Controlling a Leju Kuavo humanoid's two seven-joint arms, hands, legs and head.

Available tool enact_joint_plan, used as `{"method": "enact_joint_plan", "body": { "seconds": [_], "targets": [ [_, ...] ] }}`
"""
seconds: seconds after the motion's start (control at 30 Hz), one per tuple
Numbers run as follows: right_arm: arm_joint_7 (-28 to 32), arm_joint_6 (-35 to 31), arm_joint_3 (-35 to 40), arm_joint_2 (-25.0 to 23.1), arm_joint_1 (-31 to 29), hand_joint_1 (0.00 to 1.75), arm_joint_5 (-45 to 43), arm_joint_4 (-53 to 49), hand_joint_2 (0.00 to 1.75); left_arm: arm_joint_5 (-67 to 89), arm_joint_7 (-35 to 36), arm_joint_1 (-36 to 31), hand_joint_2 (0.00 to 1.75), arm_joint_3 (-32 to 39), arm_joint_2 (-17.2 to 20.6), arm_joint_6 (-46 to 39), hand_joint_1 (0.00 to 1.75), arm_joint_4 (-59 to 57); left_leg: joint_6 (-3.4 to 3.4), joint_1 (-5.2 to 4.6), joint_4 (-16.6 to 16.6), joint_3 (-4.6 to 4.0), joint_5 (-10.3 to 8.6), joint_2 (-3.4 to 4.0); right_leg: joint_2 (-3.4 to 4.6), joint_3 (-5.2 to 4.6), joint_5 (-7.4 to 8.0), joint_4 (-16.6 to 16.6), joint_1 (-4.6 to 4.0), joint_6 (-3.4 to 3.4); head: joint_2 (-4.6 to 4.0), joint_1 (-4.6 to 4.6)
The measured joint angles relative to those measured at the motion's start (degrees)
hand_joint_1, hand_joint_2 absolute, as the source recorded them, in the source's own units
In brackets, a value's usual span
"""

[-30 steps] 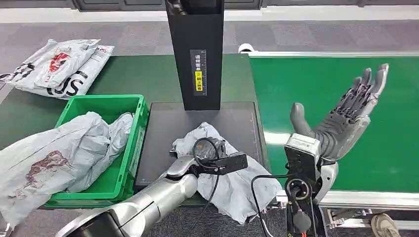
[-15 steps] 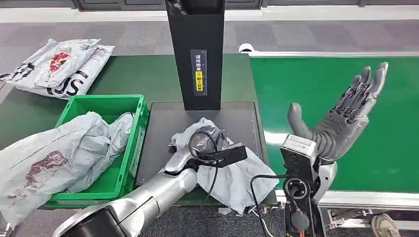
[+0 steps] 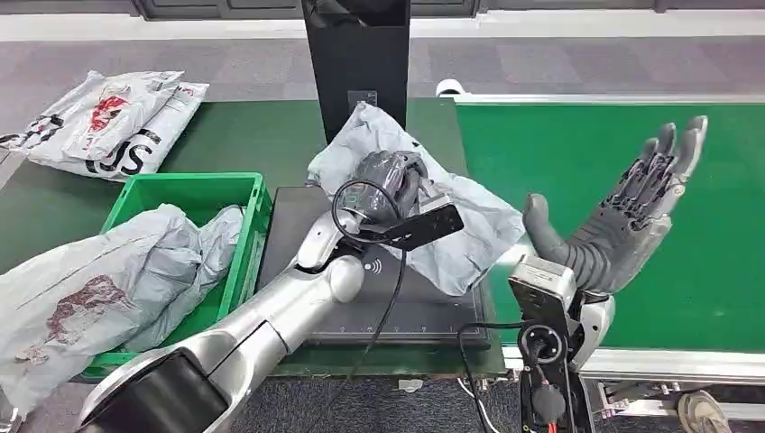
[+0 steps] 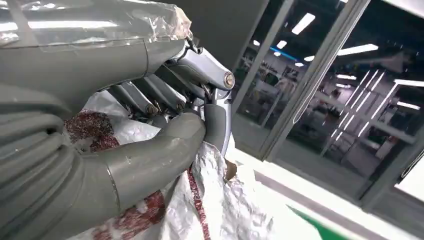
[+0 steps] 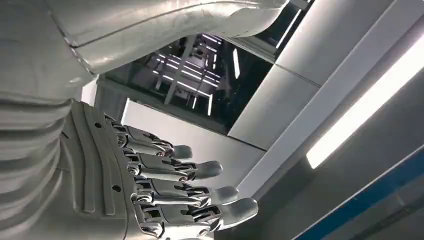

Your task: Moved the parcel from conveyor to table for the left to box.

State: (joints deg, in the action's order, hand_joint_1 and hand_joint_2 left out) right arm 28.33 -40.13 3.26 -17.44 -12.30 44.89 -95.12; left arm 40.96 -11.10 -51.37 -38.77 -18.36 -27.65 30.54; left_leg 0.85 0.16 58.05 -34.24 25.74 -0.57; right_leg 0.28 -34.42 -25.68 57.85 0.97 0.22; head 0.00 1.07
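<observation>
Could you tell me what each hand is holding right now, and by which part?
The left hand grips the grey parcel by its bunched middle. The right hand holds nothing.

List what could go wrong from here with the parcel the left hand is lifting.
The parcel hangs loose from the left hand beside the black post; it might snag there. The green bin already holds a big bag, so the parcel may spill over the rim.

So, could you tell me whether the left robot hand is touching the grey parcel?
Touching: in the left wrist view the left robot hand grips the grey parcel.
</observation>
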Motion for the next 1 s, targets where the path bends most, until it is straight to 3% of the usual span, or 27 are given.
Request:
{"method": "enact_joint_plan", "body": {
  "seconds": [0.43,0.7,0.8,1.0],
  "targets": [
    [1.79,-0.02,-1.18,0.0,1.24,0.0,-0.46,0.11,1.75,5.36,3.02,0.15,1.75,2.21,1.31,-1.01,1.75,2.47,0.0,0.0,0.0,0.01,0.0,0.02,0.01,0.0,0.0,0.0,-0.01,0.0,0.0,0.0],
    [0.76,-0.04,-3.74,0.11,5.21,0.0,-0.02,-2.58,1.75,19.48,12.61,2.08,1.75,7.39,11.88,-4.24,1.75,9.36,0.09,0.06,-0.05,0.07,-0.04,0.16,0.14,-0.01,-0.01,0.02,-0.14,-0.03,0.0,0.02],
    [-0.13,-0.07,-4.11,0.33,6.97,0.0,-0.02,-4.17,1.75,22.33,13.49,3.48,1.75,10.94,16.5,-4.0,1.75,12.76,0.1,0.07,-0.06,0.07,-0.04,0.18,0.16,-0.03,-0.02,0.03,-0.15,-0.06,-0.02,0.02],
    [-1.53,-0.07,-4.11,1.03,8.88,0.0,0.55,-6.4,1.75,25.13,13.7,8.14,1.75,18.59,22.03,-3.11,1.75,20.19,0.1,0.13,-0.06,0.06,-0.04,0.17,0.18,-0.04,-0.03,0.02,-0.12,-0.06,0.0,0.0]
  ]
}}
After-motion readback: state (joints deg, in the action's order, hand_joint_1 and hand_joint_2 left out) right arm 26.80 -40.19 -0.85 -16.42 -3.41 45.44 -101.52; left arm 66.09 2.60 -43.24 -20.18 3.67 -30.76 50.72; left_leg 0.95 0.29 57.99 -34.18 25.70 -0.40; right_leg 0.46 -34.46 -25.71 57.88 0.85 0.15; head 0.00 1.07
